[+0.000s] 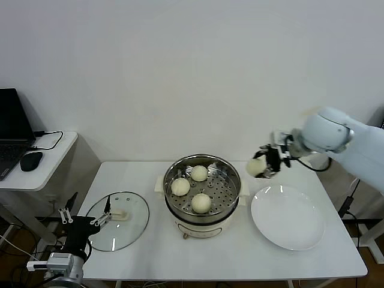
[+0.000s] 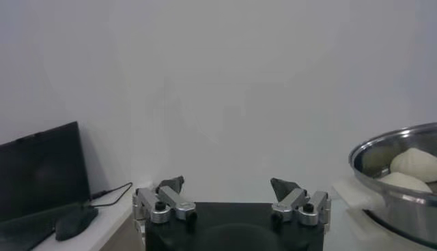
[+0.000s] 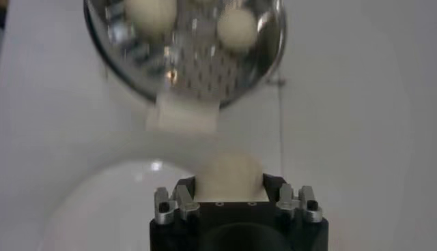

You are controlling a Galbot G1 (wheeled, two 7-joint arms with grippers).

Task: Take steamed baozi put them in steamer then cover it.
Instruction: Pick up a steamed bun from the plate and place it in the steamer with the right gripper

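the left gripper (image 1: 84, 221) waits at the table's (image 1: 198, 258) near left corner, jaws spread and holding nothing, just beside the cover (image 1: 117, 221), which lies flat by the table's left edge. the plate (image 1: 288, 217) near the right edge is bare. at the table's middle the steamer (image 1: 202, 187) holds three steamed baozi (image 1: 201, 202) on its perforated floor. farther back, above the table's far right, the right gripper (image 1: 268, 162) pinches the fourth bun (image 1: 257, 166) in the air, well clear of the plate, not yet over the basket. by the look of it, one bun and the lid remain.
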